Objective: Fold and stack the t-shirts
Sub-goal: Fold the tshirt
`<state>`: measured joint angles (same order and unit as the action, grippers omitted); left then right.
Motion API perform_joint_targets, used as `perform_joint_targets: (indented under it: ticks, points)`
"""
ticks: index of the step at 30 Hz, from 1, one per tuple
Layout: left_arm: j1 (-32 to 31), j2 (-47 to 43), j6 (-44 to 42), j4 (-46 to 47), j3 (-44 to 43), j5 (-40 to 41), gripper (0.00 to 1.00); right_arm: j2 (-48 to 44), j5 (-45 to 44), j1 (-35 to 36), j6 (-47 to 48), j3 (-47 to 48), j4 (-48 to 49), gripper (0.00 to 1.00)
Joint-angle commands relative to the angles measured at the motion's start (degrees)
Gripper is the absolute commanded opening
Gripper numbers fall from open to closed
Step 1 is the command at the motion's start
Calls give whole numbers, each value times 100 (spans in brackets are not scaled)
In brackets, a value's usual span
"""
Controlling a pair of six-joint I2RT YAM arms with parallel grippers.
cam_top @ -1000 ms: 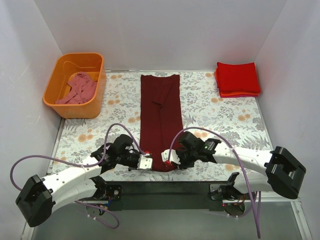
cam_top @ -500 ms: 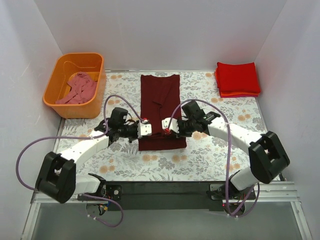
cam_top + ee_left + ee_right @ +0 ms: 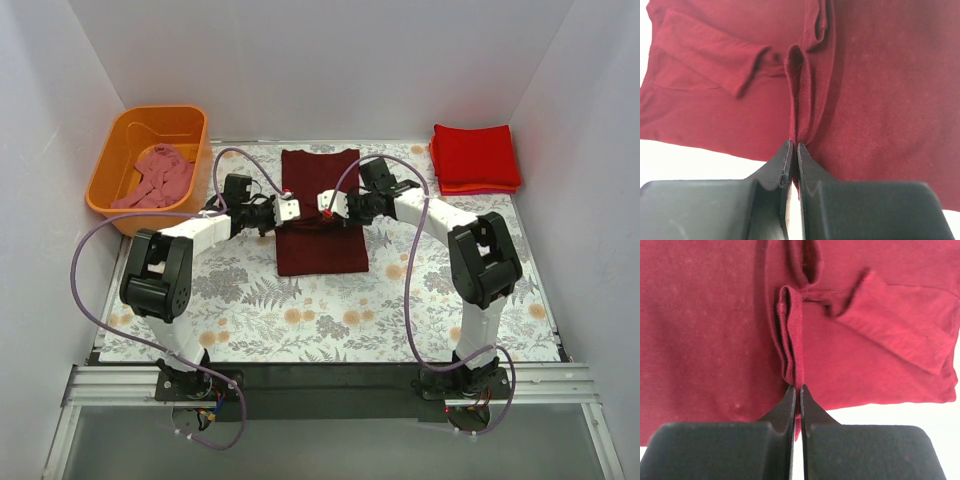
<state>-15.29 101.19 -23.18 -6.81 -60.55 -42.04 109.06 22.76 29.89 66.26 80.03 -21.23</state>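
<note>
The dark maroon t-shirt [image 3: 322,250] lies in the middle of the table, its near half doubled over toward the far end. My left gripper [image 3: 290,208] and right gripper [image 3: 325,205] hover side by side over it, each shut on a pinched fold of its fabric. In the left wrist view the fingertips [image 3: 794,145] clamp a ridge of maroon cloth [image 3: 880,100]. The right wrist view shows its gripper [image 3: 799,387] nipping a layered hem of the same shirt [image 3: 705,330]. A sleeve shows folded in over the shirt's far part. Several bright red t-shirts [image 3: 475,158] sit folded in a stack at the far right.
An orange tub [image 3: 150,220] stands at the far left with a crumpled dusty pink t-shirt [image 3: 157,178] inside. White walls close in the table on three sides. The floral table cover [image 3: 320,320] shows between the shirt and the arm bases.
Both grippers have carried the shirt's near hem from the table's near edge toward the far end. The shirt, long and flat before, now lies doubled and about half as long.
</note>
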Motion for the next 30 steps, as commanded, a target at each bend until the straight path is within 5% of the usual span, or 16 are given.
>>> perform_joint_targets:
  ticks: [1,21,22,25,30]
  points:
    - [79,303,-274,320,-465,-190,0,387,158,-97,282,679,111,1]
    - [158,1201,-415,839,-905,20,3,1144,-44,-282,212,1032,418,1]
    - [158,1202,-363,935,-888,81,15,1144,-105,-282,160,1084,444,20]
    - [175,1105,188,1338,-932,371,36,1057,-211,-291,-42,1251,471,39]
    - [412,789,1420,1131,-1458,373,42,540,-360,-352,-350,1323,393,43]
